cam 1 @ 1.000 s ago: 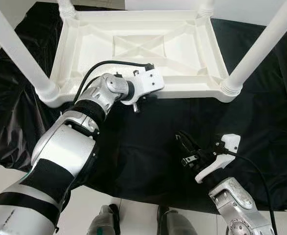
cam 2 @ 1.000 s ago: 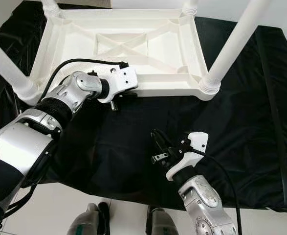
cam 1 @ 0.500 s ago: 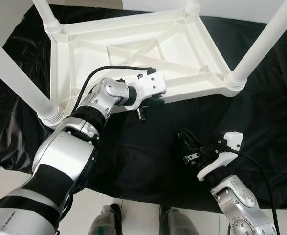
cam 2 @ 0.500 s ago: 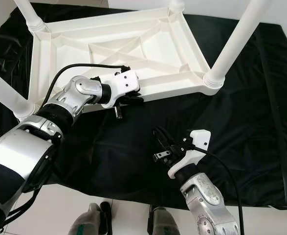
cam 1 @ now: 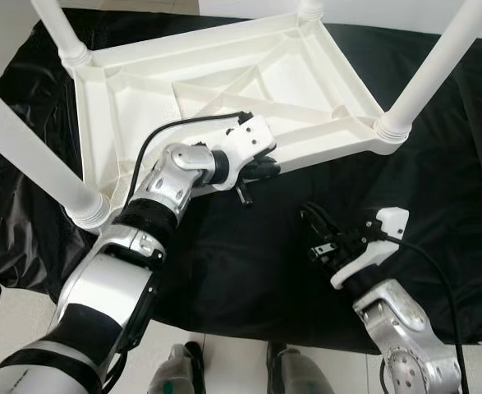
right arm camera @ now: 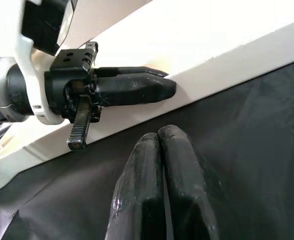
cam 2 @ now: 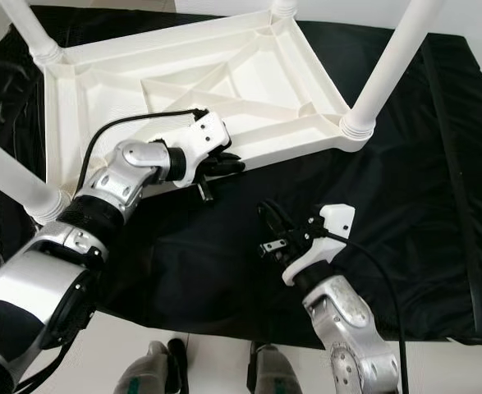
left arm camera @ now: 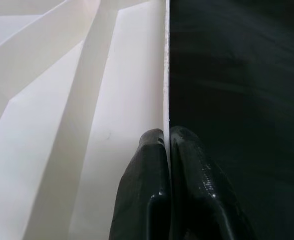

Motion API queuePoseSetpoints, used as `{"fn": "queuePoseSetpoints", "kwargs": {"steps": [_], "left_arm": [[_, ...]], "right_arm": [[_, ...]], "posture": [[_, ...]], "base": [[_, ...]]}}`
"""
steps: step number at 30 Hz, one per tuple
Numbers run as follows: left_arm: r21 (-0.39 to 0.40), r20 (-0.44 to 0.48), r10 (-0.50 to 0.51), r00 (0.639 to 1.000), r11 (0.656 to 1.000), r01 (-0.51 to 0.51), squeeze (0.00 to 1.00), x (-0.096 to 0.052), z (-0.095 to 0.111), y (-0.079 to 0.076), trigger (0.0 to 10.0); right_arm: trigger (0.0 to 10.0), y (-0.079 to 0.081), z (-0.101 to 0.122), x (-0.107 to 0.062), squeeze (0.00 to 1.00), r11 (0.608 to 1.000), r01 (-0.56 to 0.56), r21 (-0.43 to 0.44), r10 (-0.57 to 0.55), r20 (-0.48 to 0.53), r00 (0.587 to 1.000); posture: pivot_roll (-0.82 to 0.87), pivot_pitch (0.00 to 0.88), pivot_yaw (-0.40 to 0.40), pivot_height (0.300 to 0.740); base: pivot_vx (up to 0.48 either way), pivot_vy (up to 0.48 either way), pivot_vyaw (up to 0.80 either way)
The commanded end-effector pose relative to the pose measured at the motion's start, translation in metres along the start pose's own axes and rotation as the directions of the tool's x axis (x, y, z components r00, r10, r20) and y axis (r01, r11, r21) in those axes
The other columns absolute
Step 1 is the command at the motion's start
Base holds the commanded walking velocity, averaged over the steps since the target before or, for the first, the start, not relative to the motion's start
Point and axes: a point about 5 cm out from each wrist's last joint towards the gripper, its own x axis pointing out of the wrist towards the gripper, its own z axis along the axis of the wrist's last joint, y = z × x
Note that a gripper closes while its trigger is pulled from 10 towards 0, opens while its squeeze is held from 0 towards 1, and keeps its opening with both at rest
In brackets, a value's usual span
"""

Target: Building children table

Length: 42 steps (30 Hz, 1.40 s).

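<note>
White upturned table (cam 1: 224,82) on black sheet (cam 1: 249,246), left tool (cam 1: 261,168) clamping its rim, right tool (cam 1: 314,234) clenched, apart.

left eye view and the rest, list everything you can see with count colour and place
table: 1, white plastic, upside down on the black sheet, ribbed underside facing up
table legs: 4, white, one at each corner, pointing up toward the camera
sheet: 1, black and glossy, spread under the table
floor: pale, along the near edge of the sheet
robot feet: 2, grey, at the near edge of the head views
left gripper: 1, black fingers shut on the table's near rim, one finger on each side of the thin edge
right gripper: 1, black fingers shut together on nothing, above the sheet, near side of the table
</note>
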Motion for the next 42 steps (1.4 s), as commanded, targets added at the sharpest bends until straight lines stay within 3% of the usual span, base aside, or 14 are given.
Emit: {"fn": "queuePoseSetpoints", "kwargs": {"steps": [1,5,6,9,10,11,12,16,17,25,31,33,40,42], "left_arm": [[-0.122,0.011,0.200,0.980,0.973,-0.197,0.00,0.003,-0.017,-0.005,0.0],[-0.084,0.052,0.122,0.991,0.990,-0.117,0.00,0.001,-0.013,-0.019,0.5],[-0.079,0.067,0.094,0.993,0.993,-0.088,0.00,-0.001,-0.012,-0.024,10.0],[-0.060,0.093,0.047,0.995,0.997,-0.041,0.00,-0.003,-0.011,-0.031,10.0],[-0.051,0.102,0.027,0.994,0.998,-0.022,0.38,-0.006,-0.010,-0.035,10.0],[-0.051,0.102,0.027,0.994,0.998,-0.022,0.38,-0.006,-0.010,-0.035,10.0],[-0.059,0.098,0.016,0.995,0.998,-0.010,1.00,-0.008,-0.010,-0.037,10.0],[-0.028,0.120,-0.004,0.993,1.000,0.008,1.00,-0.018,-0.004,-0.040,10.0],[-0.021,0.151,-0.006,0.988,1.000,0.009,0.00,-0.022,0.002,-0.040,10.0],[-0.093,0.262,0.062,0.963,0.995,-0.038,0.00,-0.040,0.021,-0.044,10.0],[-0.206,0.311,0.202,0.929,0.968,-0.141,0.00,-0.054,0.021,-0.057,10.0],[-0.257,0.306,0.274,0.912,0.946,-0.198,0.00,-0.065,0.017,-0.064,10.0],[-0.291,0.254,0.357,0.899,0.914,-0.281,0.00,-0.084,0.003,-0.076,10.0],[-0.337,0.206,0.374,0.904,0.895,-0.293,0.00,-0.101,-0.006,-0.083,10.0]], "right_arm": [[10.0,0.001,-0.004,0.000,0.00,1.000,-0.016,0.015,0.017,-0.021,1.000],[10.0,-0.001,-0.004,0.003,0.00,1.000,-0.023,0.010,0.023,-0.021,1.000],[10.0,-0.001,-0.004,0.003,0.00,1.000,-0.022,0.009,0.022,-0.021,1.000],[10.0,-0.002,-0.005,0.004,0.00,1.000,-0.022,0.007,0.022,-0.020,1.000],[10.0,-0.003,-0.005,0.005,0.00,1.000,-0.022,0.007,0.022,-0.020,1.000],[10.0,-0.003,-0.005,0.005,0.00,1.000,-0.022,0.007,0.022,-0.020,1.000],[10.0,-0.003,-0.005,0.005,0.00,1.000,-0.022,0.006,0.022,-0.019,1.000],[10.0,-0.004,-0.006,0.008,0.00,0.999,-0.031,0.008,0.031,-0.017,0.999],[10.0,-0.004,-0.007,0.010,0.00,0.999,-0.036,0.006,0.036,-0.016,0.999],[10.0,-0.010,-0.006,0.018,0.00,1.000,-0.031,-0.005,0.031,-0.002,1.000],[10.0,-0.020,-0.006,0.026,0.00,0.999,0.028,-0.041,-0.028,0.001,1.000],[10.0,-0.028,-0.009,0.031,0.00,0.994,0.084,-0.076,-0.086,-0.023,0.996],[10.0,-0.045,-0.014,0.040,0.00,0.976,0.175,-0.126,-0.184,-0.061,0.981],[10.0,-0.053,-0.014,0.046,0.00,0.968,0.193,-0.159,-0.205,-0.064,0.977]], "posture": [[0.00,0.293,0.033,0.740],[0.01,0.286,0.035,0.740],[0.01,0.284,0.034,0.740],[0.01,0.282,0.034,0.740],[0.01,0.282,0.034,0.740],[0.01,0.282,0.034,0.740],[0.02,0.280,0.033,0.740],[0.02,0.268,0.027,0.740],[0.03,0.261,0.025,0.740],[0.04,0.236,0.009,0.740],[0.07,0.225,-0.016,0.740],[0.08,0.222,-0.023,0.740],[0.11,0.214,-0.058,0.740],[0.13,0.209,-0.081,0.740]], "base": [[0.000,0.000,0.00],[0.000,0.000,0.00],[0.000,0.000,0.00],[0.000,0.000,0.00],[0.000,0.000,0.00],[0.000,0.000,0.00],[0.000,0.000,0.00],[0.000,0.000,0.00],[0.000,0.000,0.00],[0.000,0.000,0.00],[0.000,0.000,0.00],[0.000,0.000,0.00],[0.000,0.000,0.00],[0.000,0.000,0.00]]}}
